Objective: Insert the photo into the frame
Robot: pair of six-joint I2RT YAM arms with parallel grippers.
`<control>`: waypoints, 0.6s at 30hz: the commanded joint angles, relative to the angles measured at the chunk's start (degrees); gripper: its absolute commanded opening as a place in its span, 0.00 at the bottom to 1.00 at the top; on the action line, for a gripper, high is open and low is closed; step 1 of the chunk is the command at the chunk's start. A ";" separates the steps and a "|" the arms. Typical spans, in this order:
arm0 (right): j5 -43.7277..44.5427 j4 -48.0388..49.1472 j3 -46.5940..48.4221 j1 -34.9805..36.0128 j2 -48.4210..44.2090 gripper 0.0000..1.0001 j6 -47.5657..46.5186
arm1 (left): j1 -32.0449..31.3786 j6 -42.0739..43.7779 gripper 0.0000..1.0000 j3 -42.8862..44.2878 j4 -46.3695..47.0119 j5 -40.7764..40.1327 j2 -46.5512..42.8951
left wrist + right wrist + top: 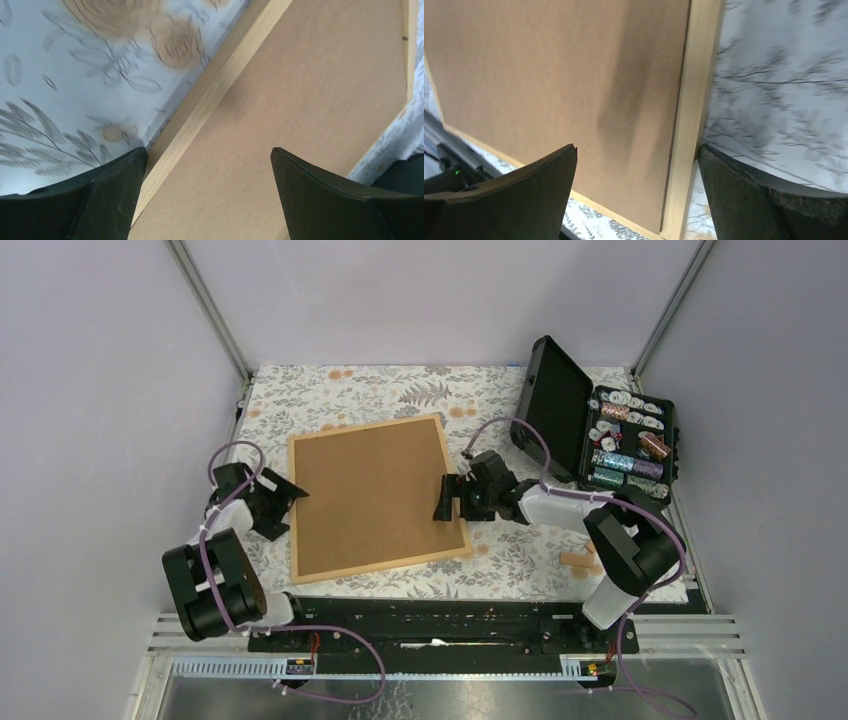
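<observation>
Left claw (292,512), right claw (441,500) wide, frame (385,563) face-down

A: How is the frame (383,565) described?

B: A large, thin rectangle of light, pine-coloured wood with narrow moulding is seen.

A: Where is it placed?

B: It is laid flat on the floral cloth (400,390), near the middle of the table. It is turned slightly, so that its sides are slanted against the table's edges.

A: What is shown inside it?

B: The opening is filled by a plain brown board (370,495), set within the moulding on all four sides.

A: And up close?

B: In the left wrist view the frame (210,95) is seen running diagonally between cloth and board (300,100). In the right wrist view the frame (694,100) stands nearly upright, with the board (549,65) to its left.
</observation>
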 commanded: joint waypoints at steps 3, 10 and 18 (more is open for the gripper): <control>7.05 -8.52 4.61 -3.85 2.34 0.99 -4.73 | -8.23 -7.01 0.99 -4.22 -3.94 6.29 -3.45; 11.45 -12.48 6.15 -4.35 1.85 1.00 -9.12 | -10.74 2.26 0.99 9.60 -19.22 -7.66 -0.25; 10.55 -14.62 5.99 -4.44 -1.34 0.95 -10.25 | -10.72 3.12 0.99 10.68 -20.23 -4.63 -2.49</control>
